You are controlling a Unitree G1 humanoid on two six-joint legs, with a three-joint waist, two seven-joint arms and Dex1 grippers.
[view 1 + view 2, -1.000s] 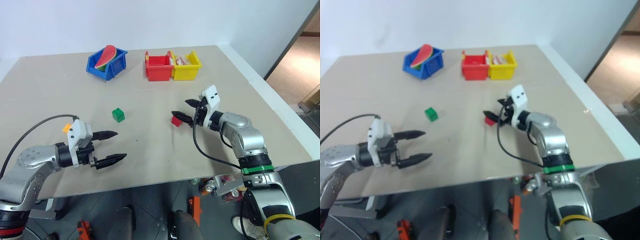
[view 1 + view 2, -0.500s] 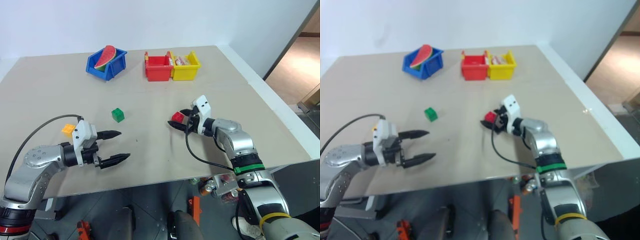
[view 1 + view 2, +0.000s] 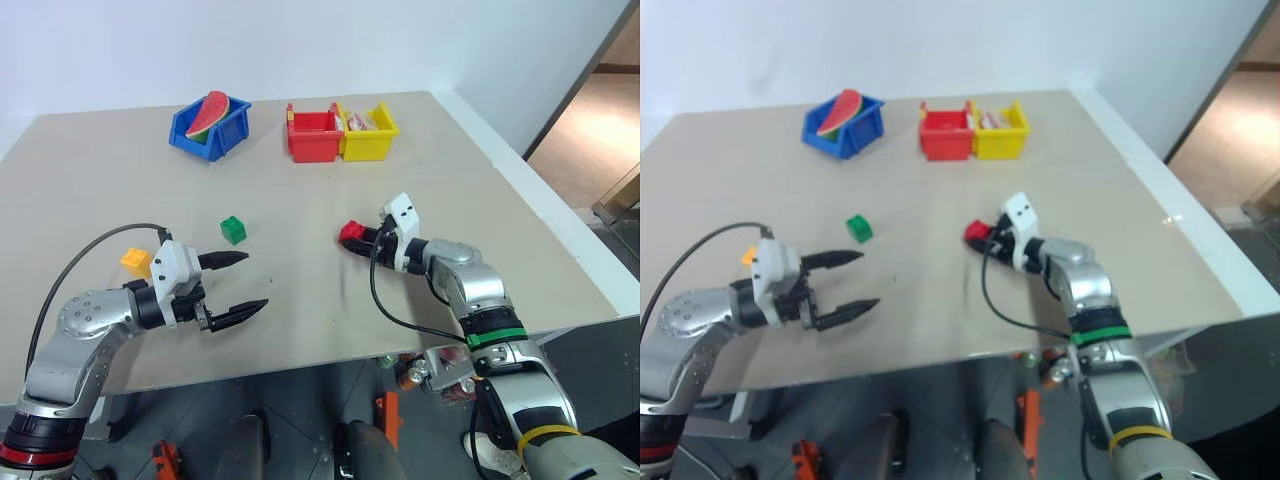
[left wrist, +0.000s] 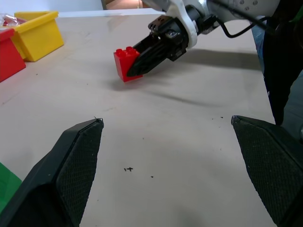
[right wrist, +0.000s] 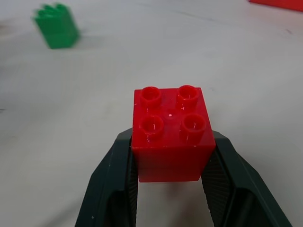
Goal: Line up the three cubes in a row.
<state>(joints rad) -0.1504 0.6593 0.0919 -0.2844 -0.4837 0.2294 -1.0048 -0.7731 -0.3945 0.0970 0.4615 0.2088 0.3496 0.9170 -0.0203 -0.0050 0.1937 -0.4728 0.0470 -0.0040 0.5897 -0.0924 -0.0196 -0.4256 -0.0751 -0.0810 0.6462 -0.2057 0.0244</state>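
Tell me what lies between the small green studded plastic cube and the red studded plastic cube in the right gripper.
Nothing: in the left eye view, only bare tabletop separates green cube and red cube.

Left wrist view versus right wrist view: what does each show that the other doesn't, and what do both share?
The left wrist view alone has the yellow bin, the left pincer's open fingers and the right pincer seen from outside. The right wrist view alone has the red cube's four top studs and the whole green cube. Both show the red cube clamped between the right pincer's fingers on the table.
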